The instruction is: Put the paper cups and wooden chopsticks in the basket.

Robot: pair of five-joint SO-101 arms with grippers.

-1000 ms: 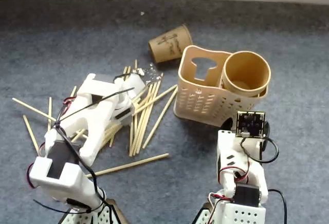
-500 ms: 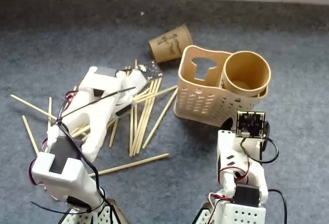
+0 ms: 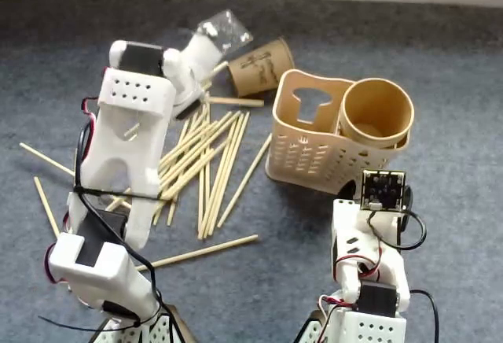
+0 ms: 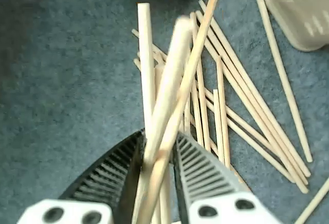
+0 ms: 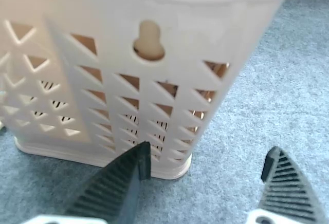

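My left gripper is shut on a few wooden chopsticks and holds them above the carpet. In the high view the left gripper is raised beside the loose chopstick pile, close to a brown paper cup lying on its side. The beige basket stands to the right with another paper cup upright inside it. My right gripper is open, low on the carpet, just in front of the basket wall, with nothing between its fingers.
Single chopsticks lie apart on the grey carpet at the left and toward the front. The right arm stands just in front of the basket. The basket's corner is also in the left wrist view.
The left arm has risen from the chopstick pile and swung toward the far side near the lying cup, taking a few chopsticks with it. The right arm has not moved.
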